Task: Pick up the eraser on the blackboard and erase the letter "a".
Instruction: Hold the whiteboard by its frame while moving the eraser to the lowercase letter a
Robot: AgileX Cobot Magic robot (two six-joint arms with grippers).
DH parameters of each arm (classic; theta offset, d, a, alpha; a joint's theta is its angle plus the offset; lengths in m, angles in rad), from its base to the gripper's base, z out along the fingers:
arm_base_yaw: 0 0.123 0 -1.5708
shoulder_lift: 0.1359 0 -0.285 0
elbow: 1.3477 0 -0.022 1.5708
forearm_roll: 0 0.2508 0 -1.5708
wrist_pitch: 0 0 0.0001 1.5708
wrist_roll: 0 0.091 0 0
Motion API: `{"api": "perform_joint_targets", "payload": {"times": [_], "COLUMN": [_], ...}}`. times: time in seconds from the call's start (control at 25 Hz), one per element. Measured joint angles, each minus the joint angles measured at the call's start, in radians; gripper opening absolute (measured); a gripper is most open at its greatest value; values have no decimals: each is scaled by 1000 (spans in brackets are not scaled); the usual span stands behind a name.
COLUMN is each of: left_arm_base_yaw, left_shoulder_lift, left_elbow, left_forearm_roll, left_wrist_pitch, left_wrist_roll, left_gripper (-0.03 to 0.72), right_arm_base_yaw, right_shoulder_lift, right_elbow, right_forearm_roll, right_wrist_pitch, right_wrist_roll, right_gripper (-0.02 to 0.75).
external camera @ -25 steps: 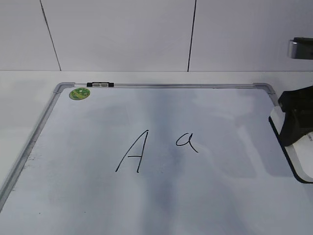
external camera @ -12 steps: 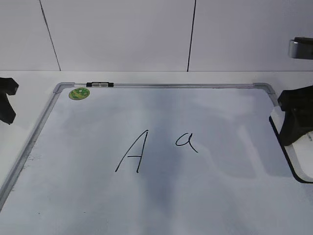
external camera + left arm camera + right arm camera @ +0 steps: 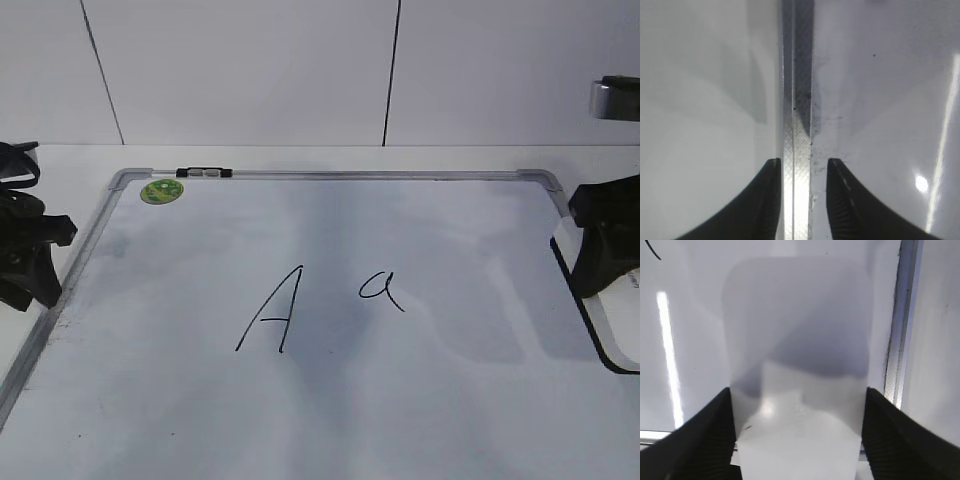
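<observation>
Now your left gripper (image 3: 25,262) has come into sight at the left edge of the blackboard (image 3: 330,175); a second ago it is not in the exterior view at all, and half a second ago only a dark tip shows further up that edge. In the left wrist view its jaws stand partly open on either side of the silver frame rail (image 3: 797,125), holding nothing that you can see. You can read that as the left arm getting ready to steady the board, though that is only a judgement.

Your right gripper (image 3: 797,440) has not shifted over that second. It sits at the board's right edge with its jaws wide, one on each side of the eraser (image 3: 800,440), which is held up above the board at the right frame rail. The pads must already press its sides, though you cannot tell that from the wrist view. In the exterior view the eraser's black-rimmed base shows under the gripper at the right edge.

The letter "a" (image 3: 382,290) is untouched near the board's middle, just right of the capital "A" (image 3: 272,310), so the wiping is not begun.

The board surface is white, faintly smudged grey. A green magnet (image 3: 162,191) lies at the far left corner. Behind stands a pale panelled wall (image 3: 250,70).
</observation>
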Motion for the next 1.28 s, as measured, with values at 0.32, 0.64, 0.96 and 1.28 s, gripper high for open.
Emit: {"api": "perform_joint_targets", "payload": {"times": [0.32,0.64,0.96,1.28], "left_arm_base_yaw": [0,0,0,0], "left_shoulder_lift": [53,70,70,89], "left_elbow": [-13,-50,-50,-50], "left_forearm_roll": [-2,25,31,35], "left_wrist_pitch": [-28,-32,-33,-38], "left_wrist_roll": [0,0,0,0], "left_gripper": [235,235,235,235], "right_arm_base_yaw": [0,0,0,0], "right_shoulder_lift": [0,0,0,0], "right_elbow": [0,0,0,0], "right_forearm_roll": [-2,-2,-2,-2], "right_wrist_pitch": [0,0,0,0], "right_wrist_roll": [-2,-10,-10,-12], "right_gripper": [557,557,557,557]}}
